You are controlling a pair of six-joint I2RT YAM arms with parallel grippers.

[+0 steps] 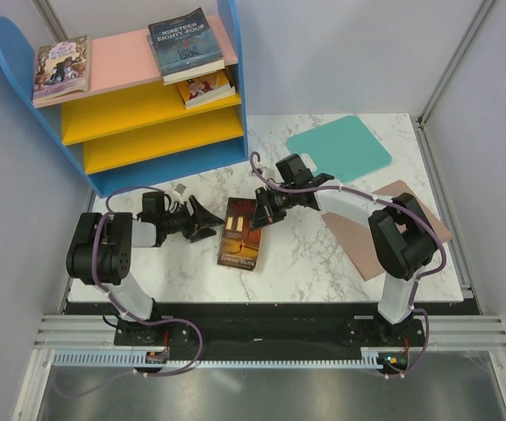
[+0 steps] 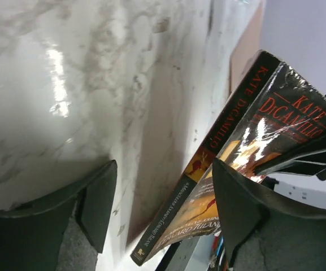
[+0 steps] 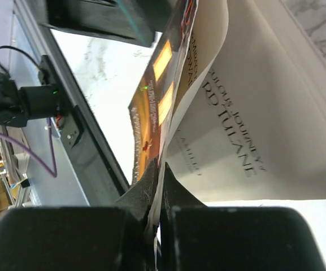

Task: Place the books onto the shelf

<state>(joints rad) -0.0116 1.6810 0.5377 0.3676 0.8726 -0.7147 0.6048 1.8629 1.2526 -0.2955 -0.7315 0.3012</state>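
From above, the shelf (image 1: 228, 79) stands at the upper left of the frame. A purple book (image 1: 60, 68) and a navy book (image 1: 185, 44) lie on its pink top board, and a third book (image 1: 206, 88) lies on the yellow board below. The brown-orange book (image 1: 242, 232) lies on the marble counter (image 1: 305, 263) at mid-frame. The right tool (image 1: 261, 210) is clamped on its right edge. The left tool (image 1: 202, 221) sits just to the left of the book with its jaws spread. Whether it touches the book is hard to tell from here. A teal mat (image 1: 338, 147) and a pinkish mat (image 1: 355, 246) lie toward the right.

In the left wrist view, the left tool (image 2: 163, 169) is released, its fingers (image 2: 95, 197) wide apart. The brown-orange book (image 2: 247, 130) is tilted at the right of the frame, spine toward the camera.

In the right wrist view, the right tool (image 3: 160, 175) is pinched on the front cover of the brown-orange book (image 3: 157, 96), which stands lifted off the title page.
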